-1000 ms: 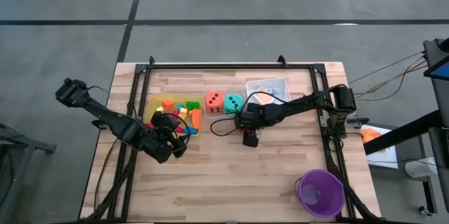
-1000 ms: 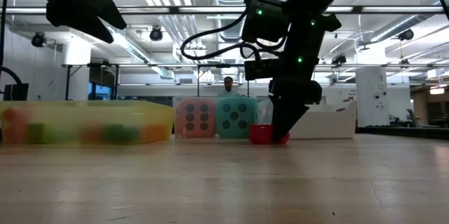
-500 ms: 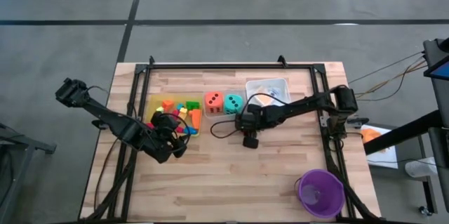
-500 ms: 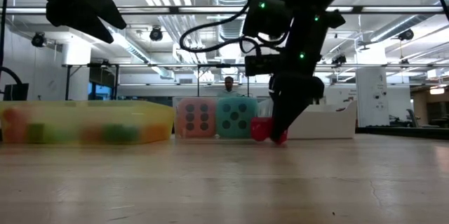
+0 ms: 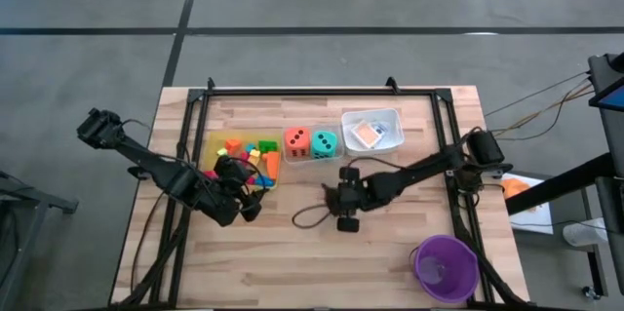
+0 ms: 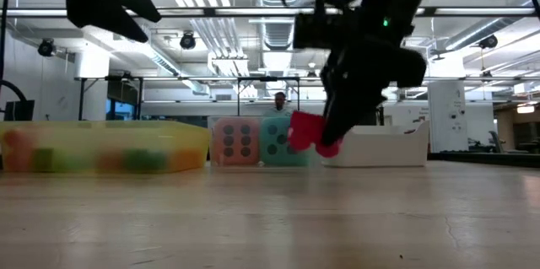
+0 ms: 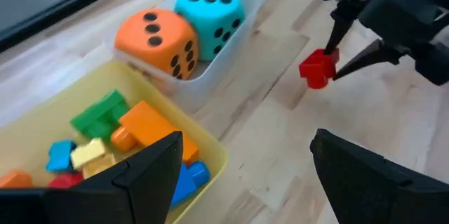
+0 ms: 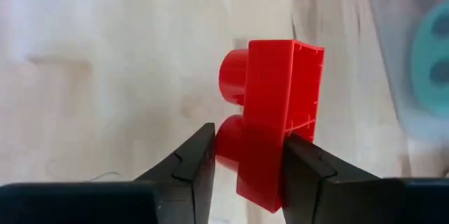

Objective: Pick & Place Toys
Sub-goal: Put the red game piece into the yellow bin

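Observation:
A red studded block (image 8: 277,119) hangs above the bare wood in front of the dice, with my right gripper (image 5: 346,215) shut on it. The low view shows the red block (image 6: 306,132) off the table. My left gripper (image 5: 246,199) stands open with nothing between its fingers, over the near right corner of the yellow tray (image 5: 209,147), which holds several coloured blocks. An orange die (image 5: 296,141) and a teal die (image 5: 324,142) sit side by side in a clear tray. Flat cards lie in the white tray (image 5: 395,116). My right gripper pinches the red block's lower part (image 8: 245,147) between its two fingers, one on the studded face and one on the open hollow face. The fingers slant down from the table's right side. The block is lifted clear of the table, tilted, and sticks out past the fingertips.
A purple round cup (image 5: 447,267) stands at the near right corner. A dark frame (image 5: 292,92) runs along the table's far, left and right sides. A loose black cable (image 5: 307,215) lies beside my right gripper. Bare wood spans the table's near half.
My right gripper has taken the red block off the table, where it lay in front of the teal die. It has carried the block up and toward the table's near edge. The block now hangs tilted and clear of the wood.

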Controlling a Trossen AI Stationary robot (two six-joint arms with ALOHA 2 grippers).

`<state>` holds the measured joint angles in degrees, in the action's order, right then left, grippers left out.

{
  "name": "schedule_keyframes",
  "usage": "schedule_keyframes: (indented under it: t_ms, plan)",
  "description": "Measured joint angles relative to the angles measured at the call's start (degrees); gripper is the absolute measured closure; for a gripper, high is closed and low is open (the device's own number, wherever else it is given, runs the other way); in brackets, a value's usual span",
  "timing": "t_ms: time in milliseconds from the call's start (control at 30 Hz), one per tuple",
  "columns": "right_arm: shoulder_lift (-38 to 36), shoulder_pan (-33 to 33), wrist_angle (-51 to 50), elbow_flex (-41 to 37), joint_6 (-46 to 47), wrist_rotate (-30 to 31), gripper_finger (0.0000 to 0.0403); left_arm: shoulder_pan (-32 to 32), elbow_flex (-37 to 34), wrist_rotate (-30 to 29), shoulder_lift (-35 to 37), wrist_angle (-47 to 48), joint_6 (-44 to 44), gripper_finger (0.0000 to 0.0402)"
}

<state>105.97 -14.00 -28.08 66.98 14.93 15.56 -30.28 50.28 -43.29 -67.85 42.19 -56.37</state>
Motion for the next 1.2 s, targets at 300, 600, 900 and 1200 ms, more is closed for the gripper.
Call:
schedule_keyframes:
  t_ms: [300, 600, 900, 1200]
  plan:
    - [-0.1, -10.5, 0.2, 6.5, -0.1, 12.0, 0.0371, 1.1, -3.9, 2.6, -0.5, -16.8, 10.0, 0.0090]
    - [-0.1, -14.2, -2.5, 9.6, -0.3, 16.1, 0.0390, 7.7, -6.6, 12.9, -1.4, -25.8, 10.0, 0.0090]
    - [-0.1, -14.3, -2.9, 9.3, 1.4, 10.9, 0.0390, 7.8, -6.6, 13.5, -2.2, -24.9, 10.0, 0.0090]
    - [0.0, -11.1, -3.0, 10.2, 1.2, -8.6, 0.0387, 7.8, -6.6, 13.6, -2.1, -24.0, 10.1, 0.0090]
